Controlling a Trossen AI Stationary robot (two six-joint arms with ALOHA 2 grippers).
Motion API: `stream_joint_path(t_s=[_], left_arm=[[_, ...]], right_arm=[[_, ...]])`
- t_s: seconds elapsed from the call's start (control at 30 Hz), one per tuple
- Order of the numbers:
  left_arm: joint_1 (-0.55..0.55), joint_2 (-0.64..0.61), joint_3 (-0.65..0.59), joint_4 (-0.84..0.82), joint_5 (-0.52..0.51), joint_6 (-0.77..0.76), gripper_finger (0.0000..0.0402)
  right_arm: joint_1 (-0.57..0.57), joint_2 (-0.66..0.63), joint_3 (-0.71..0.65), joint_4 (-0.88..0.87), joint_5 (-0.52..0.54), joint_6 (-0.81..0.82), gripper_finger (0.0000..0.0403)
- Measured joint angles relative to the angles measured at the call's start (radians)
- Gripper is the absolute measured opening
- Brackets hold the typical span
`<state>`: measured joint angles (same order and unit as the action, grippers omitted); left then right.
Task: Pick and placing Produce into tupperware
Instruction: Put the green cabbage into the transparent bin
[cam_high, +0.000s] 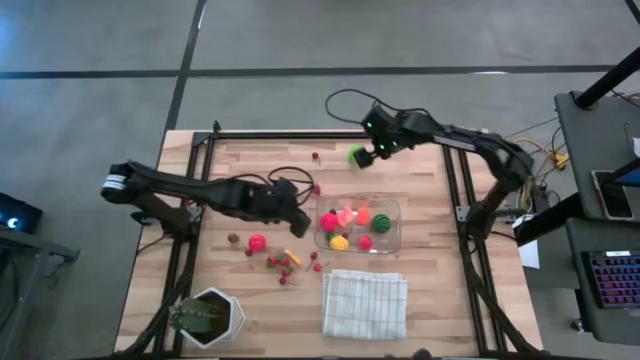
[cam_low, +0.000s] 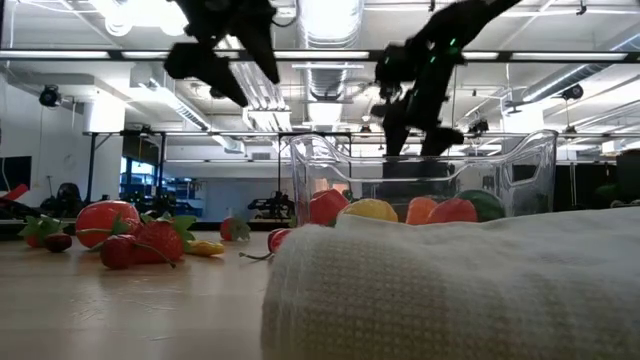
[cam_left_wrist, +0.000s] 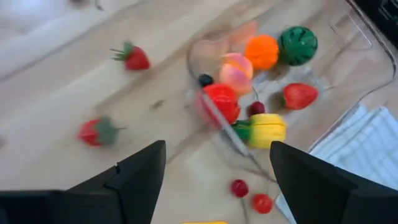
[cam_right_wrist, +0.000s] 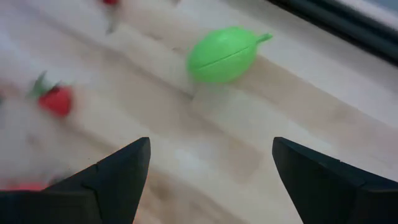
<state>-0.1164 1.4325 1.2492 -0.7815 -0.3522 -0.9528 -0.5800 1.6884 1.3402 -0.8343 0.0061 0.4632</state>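
The clear tupperware (cam_high: 392, 232) lies on the table right of centre and holds several produce pieces: pink, orange, yellow, red and a striped dark green ball (cam_left_wrist: 297, 45). My left gripper (cam_high: 303, 215) hovers open and empty just left of it, its fingers (cam_left_wrist: 140, 171) clear of everything. Loose produce lies on the wood left of the container: a pink ball (cam_high: 257, 242), red berries (cam_high: 285, 268) and strawberries (cam_left_wrist: 134, 57). My right gripper (cam_high: 372, 152) hangs open and empty near the far edge, over a green fruit (cam_right_wrist: 222, 55) lying on its side on the table.
A folded white cloth (cam_high: 365, 303) lies near the front edge, below the tupperware. A white hexagonal pot with a green plant (cam_high: 205, 318) stands at the front left corner. Black frame rails (cam_high: 190, 240) run along the table's left and right sides.
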Motion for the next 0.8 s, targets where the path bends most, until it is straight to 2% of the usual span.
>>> stream_joint_path(t_s=[0.13,0.27,0.43,0.6,0.8], left_arm=[[0.000,-0.041,-0.014,-0.120,-0.087,-0.062,0.0274],[0.001,-0.050,-0.015,-0.247,-0.156,-0.061,0.0274],[0.006,-0.042,-0.019,-0.358,-0.192,-0.001,0.0274],[0.011,-0.036,-0.027,-0.372,-0.229,0.062,0.0273],[0.030,-0.041,-0.031,-0.392,-0.265,0.098,0.0273]], right_arm=[[-0.071,0.157,0.091,0.000,-0.075,0.082,0.0329],[-0.090,0.269,0.192,-0.023,-0.085,0.124,0.0333],[-0.087,0.361,0.318,-0.056,-0.085,0.182,0.0340],[-0.086,0.423,0.414,-0.122,-0.084,0.226,0.0343],[-0.086,0.475,0.444,-0.170,-0.084,0.269,0.0340]])
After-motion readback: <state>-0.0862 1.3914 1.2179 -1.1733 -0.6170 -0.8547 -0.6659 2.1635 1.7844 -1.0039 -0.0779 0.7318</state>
